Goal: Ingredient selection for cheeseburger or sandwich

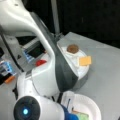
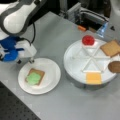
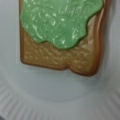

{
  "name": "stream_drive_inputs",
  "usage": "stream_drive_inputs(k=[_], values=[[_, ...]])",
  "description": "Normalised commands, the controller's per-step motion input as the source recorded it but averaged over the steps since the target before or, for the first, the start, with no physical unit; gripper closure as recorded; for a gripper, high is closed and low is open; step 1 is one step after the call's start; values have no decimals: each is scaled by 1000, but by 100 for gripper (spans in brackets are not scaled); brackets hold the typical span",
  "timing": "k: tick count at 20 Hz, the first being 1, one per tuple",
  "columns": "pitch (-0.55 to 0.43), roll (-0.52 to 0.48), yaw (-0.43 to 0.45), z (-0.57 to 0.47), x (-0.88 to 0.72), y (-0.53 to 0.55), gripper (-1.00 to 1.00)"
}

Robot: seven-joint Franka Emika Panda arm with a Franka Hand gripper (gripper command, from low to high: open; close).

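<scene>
Gripper [image 2: 31, 60] hangs just above plate [image 2: 53, 75], jaws open. Below it: toast [image 3: 62, 56] w/ lettuce [image 3: 60, 20] on top. Judged: lift straight, don't nudge stack.

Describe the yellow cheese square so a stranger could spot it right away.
In a front view, find the round white divided tray at the view's right. The cheese square lies flat at its bottom edge, the only yellow piece, apart from the red tomato, toast and brown patty.
</scene>
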Motion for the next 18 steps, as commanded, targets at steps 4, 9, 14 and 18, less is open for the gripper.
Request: stream_drive_inputs(k=[4,9,14,18], values=[[94,-324,-152,366,-314,519,-100],[-72,-565,-408,203,-501,694,-100],[-220,-640,-374,2,-782,820,-100],[-244,-620,-280,-53,-987,869,-100]])
